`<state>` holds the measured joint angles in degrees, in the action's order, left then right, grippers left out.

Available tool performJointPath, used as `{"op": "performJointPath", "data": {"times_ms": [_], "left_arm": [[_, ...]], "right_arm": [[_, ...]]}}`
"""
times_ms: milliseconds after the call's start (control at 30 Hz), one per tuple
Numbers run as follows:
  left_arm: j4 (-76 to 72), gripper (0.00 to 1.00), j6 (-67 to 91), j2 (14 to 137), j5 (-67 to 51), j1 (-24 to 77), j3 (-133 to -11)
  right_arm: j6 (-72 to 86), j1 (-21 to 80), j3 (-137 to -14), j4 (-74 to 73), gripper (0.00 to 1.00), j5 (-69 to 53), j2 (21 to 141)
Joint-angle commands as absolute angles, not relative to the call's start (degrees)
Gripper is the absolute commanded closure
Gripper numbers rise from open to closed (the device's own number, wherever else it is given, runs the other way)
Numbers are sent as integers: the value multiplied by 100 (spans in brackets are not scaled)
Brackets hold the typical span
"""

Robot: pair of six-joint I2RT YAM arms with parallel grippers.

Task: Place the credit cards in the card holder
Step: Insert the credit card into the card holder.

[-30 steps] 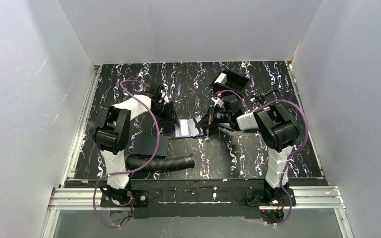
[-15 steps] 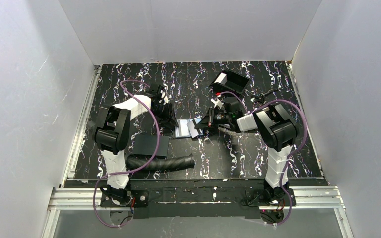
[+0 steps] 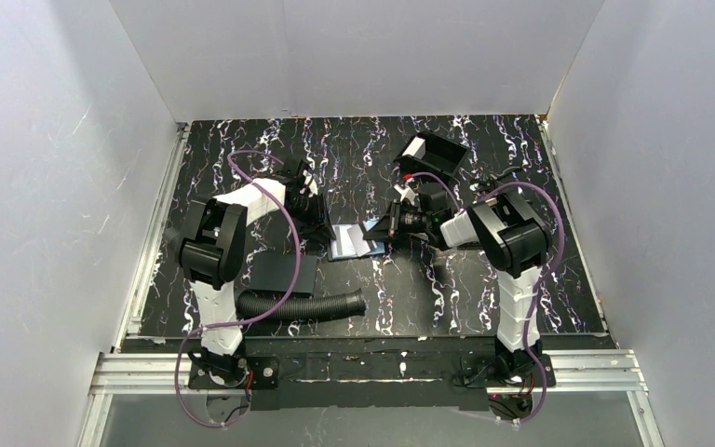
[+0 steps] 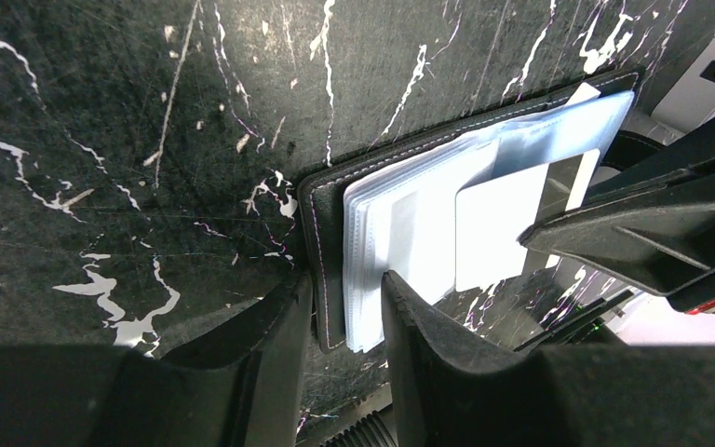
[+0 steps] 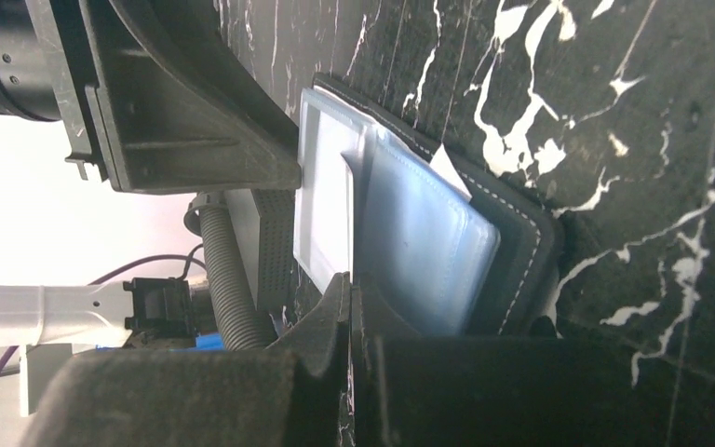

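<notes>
Leftward since a second ago: my right tool [image 5: 349,284] with its card [image 4: 501,228].
Top: holder [image 3: 354,241] open on the counter [image 3: 428,307] between both tools.
Left wrist: left tool [image 4: 346,349] pinches the holder's edge.
Right wrist: right tool, pressed together, grips the card over the sleeves.

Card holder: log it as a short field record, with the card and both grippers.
card holder: black, stitched edge, lying open on the marbled table
sleeves: clear plastic, fanned, facing up
credit card: white, lying among the sleeves; cannot tell whether it is inside one
right gripper: shut on the card's outer end
left gripper: jaws parted, one finger outside the holder's stitched edge, the other over the sleeves; grip unclear
</notes>
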<state>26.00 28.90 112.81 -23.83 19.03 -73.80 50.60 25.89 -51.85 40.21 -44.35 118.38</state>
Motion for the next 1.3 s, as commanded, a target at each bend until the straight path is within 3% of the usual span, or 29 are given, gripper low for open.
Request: {"op": "performJointPath", "data": {"times_ms": [0, 333, 400, 500, 667, 867, 1067, 1267], "left_arm": [[2820, 67, 2716, 11531, -2187, 1989, -7304], [2835, 67, 2703, 11526, -2202, 1998, -7283], [2872, 65, 2682, 11492, -2179, 1999, -7278], [2873, 58, 2673, 11487, -2330, 1995, -7304], [2832, 38, 2700, 11534, -2538, 2005, -7349], [2973, 40, 2672, 11766, -2143, 2069, -7370], [3299, 46, 2674, 11924, -1571, 2122, -7464], [2819, 34, 2566, 10910, -1581, 2112, -6987]], "right_arm": [[5048, 2572, -5427, 4408, 99, -4341, 11983], [5127, 2433, -5426, 4357, 99, -4394, 11888], [4785, 2355, -5372, 3712, 99, -4311, 11651], [4453, 2338, -5329, 2935, 99, -4399, 11378], [4470, 2338, -5075, 2982, 99, -4652, 11115], [4979, 2348, -4988, 3987, 99, -5045, 11400], [4986, 2355, -4995, 4076, 99, -5106, 11572], [4739, 2332, -5000, 3794, 99, -5105, 11481]]}}
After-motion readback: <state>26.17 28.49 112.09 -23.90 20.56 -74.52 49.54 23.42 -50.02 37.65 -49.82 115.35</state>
